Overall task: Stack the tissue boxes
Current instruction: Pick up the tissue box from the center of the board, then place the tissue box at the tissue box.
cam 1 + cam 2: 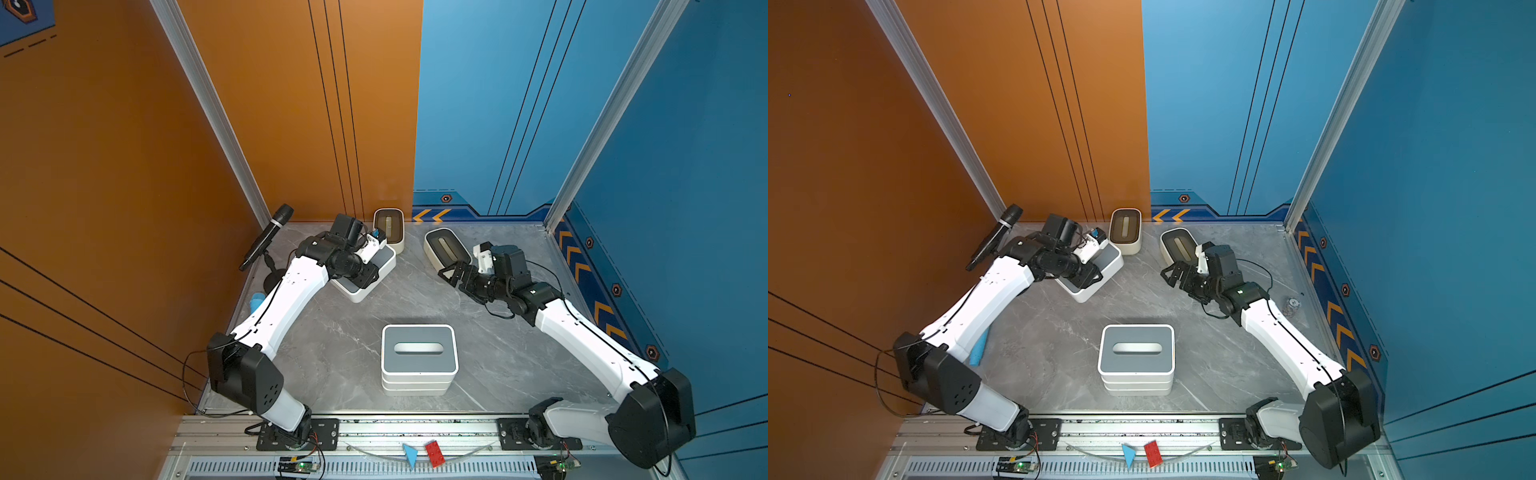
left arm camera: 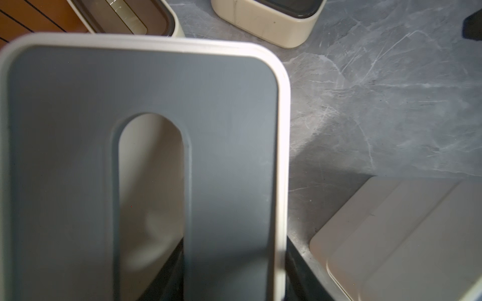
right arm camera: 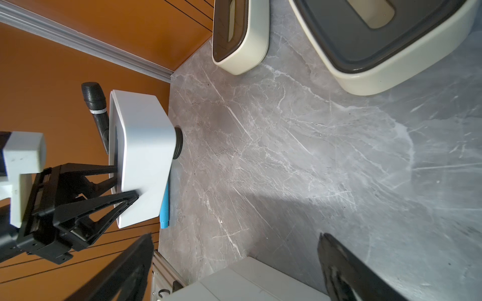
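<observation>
Stack of grey-lidded white boxes (image 1: 419,361) front centre; behind, left to right: lone grey-lidded box (image 1: 384,264), brown-lidded cream box (image 1: 389,226), dark-lidded cream box (image 1: 446,247).

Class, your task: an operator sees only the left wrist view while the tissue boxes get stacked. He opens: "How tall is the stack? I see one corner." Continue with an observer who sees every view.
Observer: The stack is three layers high in both top views, with a grey lid on top.
Operator: Is the right gripper free?
Observer: Yes, open and empty, near a brown-lidded box.
Operator: I hold the grey-lidded box. What's outboard of my arm?
Observer: A black microphone, by the orange wall.
</observation>
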